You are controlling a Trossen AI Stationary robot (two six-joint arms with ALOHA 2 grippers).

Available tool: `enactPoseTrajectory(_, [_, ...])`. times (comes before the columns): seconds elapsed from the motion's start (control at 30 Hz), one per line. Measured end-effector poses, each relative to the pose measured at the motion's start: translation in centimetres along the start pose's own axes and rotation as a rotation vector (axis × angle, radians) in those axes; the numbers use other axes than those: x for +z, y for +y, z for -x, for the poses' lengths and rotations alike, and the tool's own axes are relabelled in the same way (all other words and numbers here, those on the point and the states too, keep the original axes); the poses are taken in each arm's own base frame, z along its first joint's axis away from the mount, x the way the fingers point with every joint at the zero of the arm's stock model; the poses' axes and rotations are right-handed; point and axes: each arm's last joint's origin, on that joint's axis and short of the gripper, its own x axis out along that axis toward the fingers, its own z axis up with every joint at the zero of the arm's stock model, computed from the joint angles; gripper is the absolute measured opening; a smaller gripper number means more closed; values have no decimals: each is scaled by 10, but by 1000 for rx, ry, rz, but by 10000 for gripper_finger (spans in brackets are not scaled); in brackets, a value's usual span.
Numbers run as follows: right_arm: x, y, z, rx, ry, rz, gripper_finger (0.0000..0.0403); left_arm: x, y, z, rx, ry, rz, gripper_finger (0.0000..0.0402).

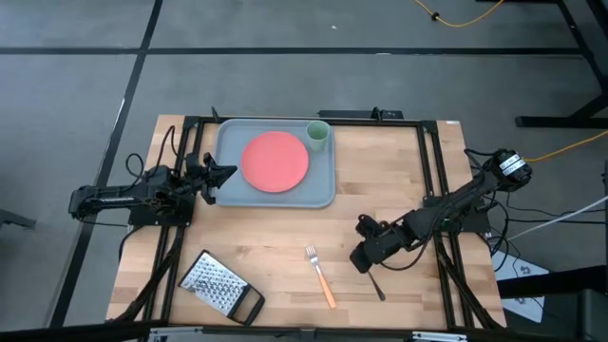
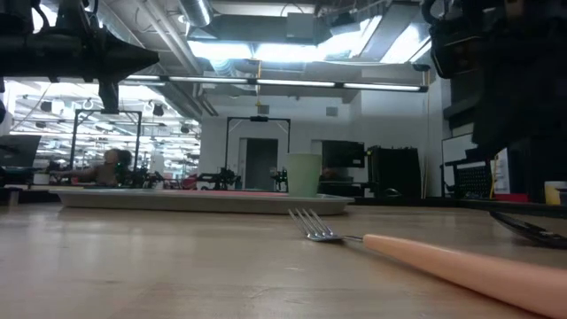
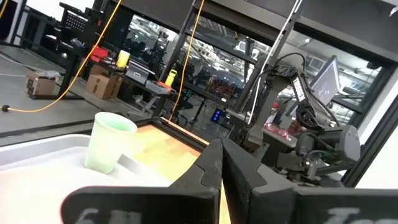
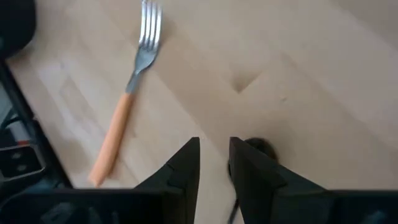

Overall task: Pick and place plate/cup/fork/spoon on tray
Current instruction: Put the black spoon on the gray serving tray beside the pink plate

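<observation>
The coral-red plate (image 1: 275,160) lies flat in the grey-blue tray (image 1: 228,195). The pale green cup (image 1: 317,134) stands upright in the tray's far right corner and also shows in the left wrist view (image 3: 109,142). The orange-handled fork (image 1: 320,275) lies on the table in front of the tray. The dark spoon (image 1: 376,283) lies flat on the table to the fork's right. My right gripper (image 4: 214,155) hovers over the spoon's bowl end (image 4: 258,147), its fingers a narrow gap apart. My left gripper (image 3: 221,155) is shut and empty at the tray's left edge.
A metal grater with a black handle (image 1: 220,287) lies at the table's near left. Bare wood shows between the tray and the fork. Black frame rails run along the table's left, right and far sides.
</observation>
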Motion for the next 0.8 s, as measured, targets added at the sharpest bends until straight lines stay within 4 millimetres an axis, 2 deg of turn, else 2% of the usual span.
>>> enactPoseTrajectory(0.2, [-3, 3, 1, 34, 20, -42, 90, 0, 0, 0, 0, 0, 0, 0])
enactPoseTrajectory(0.37, [-18, 9, 4, 65, 62, -112, 90, 0, 0, 0, 0, 0, 0, 0])
enactPoseTrajectory(0.63, [-66, 55, 23, 511, 134, -49, 90, 0, 0, 0, 0, 0, 0, 0])
enactPoseTrajectory(0.73, [-86, 71, 19, 628, 107, -53, 90, 0, 0, 0, 0, 0, 0, 0])
enactPoseTrajectory(0.8, [-96, 82, 12, 623, 113, -40, 90, 0, 0, 0, 0, 0, 0, 0])
